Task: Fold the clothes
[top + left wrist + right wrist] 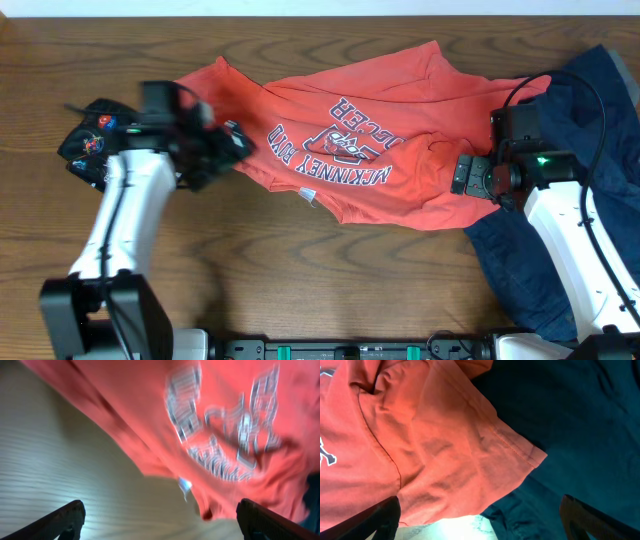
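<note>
Coral-red tee [370, 160] lies spread out and rumpled in the middle of the counter [300, 290], lettering face up, with the pale neck label [311, 197] at its near edge. The left gripper [228, 148] is at the shirt's left edge. It's blurry from above, but the wrist cam shows it spread wide with nothing in it. The right gripper [463, 176] sits over the right sleeve, also wide apart and not pinching any cloth. The navy tee [600, 100] lies under that arm, and the black printed one [95, 140] is bunched at the far left.
</note>
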Controlling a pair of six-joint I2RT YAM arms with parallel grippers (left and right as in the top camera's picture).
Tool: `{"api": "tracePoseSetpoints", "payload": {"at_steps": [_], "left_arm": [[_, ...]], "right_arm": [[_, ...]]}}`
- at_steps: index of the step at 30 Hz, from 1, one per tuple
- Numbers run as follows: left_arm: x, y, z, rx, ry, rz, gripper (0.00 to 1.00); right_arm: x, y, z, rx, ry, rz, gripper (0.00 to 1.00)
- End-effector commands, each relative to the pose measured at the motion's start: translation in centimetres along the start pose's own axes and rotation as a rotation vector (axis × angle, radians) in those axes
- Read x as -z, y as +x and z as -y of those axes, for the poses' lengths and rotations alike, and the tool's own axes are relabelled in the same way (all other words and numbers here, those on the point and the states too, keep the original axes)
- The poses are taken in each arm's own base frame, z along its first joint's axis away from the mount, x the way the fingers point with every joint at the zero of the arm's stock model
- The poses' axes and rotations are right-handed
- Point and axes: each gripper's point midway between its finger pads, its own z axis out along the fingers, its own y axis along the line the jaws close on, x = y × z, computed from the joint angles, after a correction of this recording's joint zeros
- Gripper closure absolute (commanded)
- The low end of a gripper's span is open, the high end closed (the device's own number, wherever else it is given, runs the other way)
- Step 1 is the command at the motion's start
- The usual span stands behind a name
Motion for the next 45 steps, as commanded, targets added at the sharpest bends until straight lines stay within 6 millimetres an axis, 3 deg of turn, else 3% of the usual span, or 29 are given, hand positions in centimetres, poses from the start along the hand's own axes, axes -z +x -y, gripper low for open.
{"api": "tracePoseSetpoints", "payload": {"at_steps": [1,9,13,14,17,21,22,23,27,31,33,36,40,42,43,44,45], "left_arm": [[-3.8,4.3,2.0,0.011,0.012,-0.131,0.02],[-12.1,10.1,8.1,-0.191,0.071,-0.216,0.02],[-15.1,12.1,9.8,-0.267,0.1,-0.235,0.0],[-15.5,12.4,9.9,-0.274,0.102,-0.239,0.03],[-16.0,12.6,9.9,-0.283,0.099,-0.238,0.28],[-16.0,11.4,9.2,-0.264,0.08,-0.21,0.71],[-15.9,11.2,9.1,-0.258,0.079,-0.207,0.87],[-15.9,11.0,8.9,-0.25,0.076,-0.205,0.94],[-15.1,10.3,7.4,-0.2,0.041,-0.221,0.94],[-11.9,9.8,3.7,-0.158,-0.042,-0.271,0.94],[-9.4,8.3,1.3,-0.154,-0.088,-0.25,0.94],[-5.1,4.3,-2.5,-0.085,-0.156,-0.128,0.94],[1.5,-1.6,-5.9,0.069,-0.115,0.102,0.94],[4.0,-3.0,-6.7,0.127,-0.054,0.174,0.83],[4.8,-3.1,-6.9,0.152,-0.027,0.186,0.53],[5.4,-3.0,-7.1,0.176,-0.007,0.187,0.14],[5.7,-2.5,-7.1,0.193,0.005,0.174,0.02]], "right_arm": [[0.6,-0.6,0.3,-0.023,0.005,0.023,0.01],[0.6,-0.2,0.4,-0.021,0.006,0.008,0.01],[0.6,-0.1,0.4,-0.02,0.008,0.004,0.01],[0.6,-0.1,0.4,-0.02,0.008,0.004,0.01],[0.6,-0.1,0.4,-0.02,0.008,0.004,0.01],[0.6,-0.1,0.4,-0.02,0.008,0.004,0.01],[0.6,-0.1,0.4,-0.02,0.008,0.004,0.01],[0.6,-0.1,0.4,-0.02,0.008,0.004,0.01],[0.6,-0.1,0.5,-0.02,0.01,0.004,0.01],[0.5,-0.4,1.4,-0.041,0.034,0.01,0.01],[0.4,-0.5,2.0,-0.059,0.043,0.011,0.01],[0.3,-0.6,2.6,-0.037,0.047,0.006,0.01],[0.0,-0.4,2.6,-0.019,0.025,-0.014,0.01],[-0.2,-0.3,2.5,-0.02,0.015,-0.025,0.04],[-0.4,-0.2,2.4,-0.019,0.009,-0.032,0.06],[-0.5,-0.2,2.3,-0.012,0.003,-0.037,0.09],[-0.6,-0.1,2.2,0.002,-0.001,-0.044,0.1]]}}
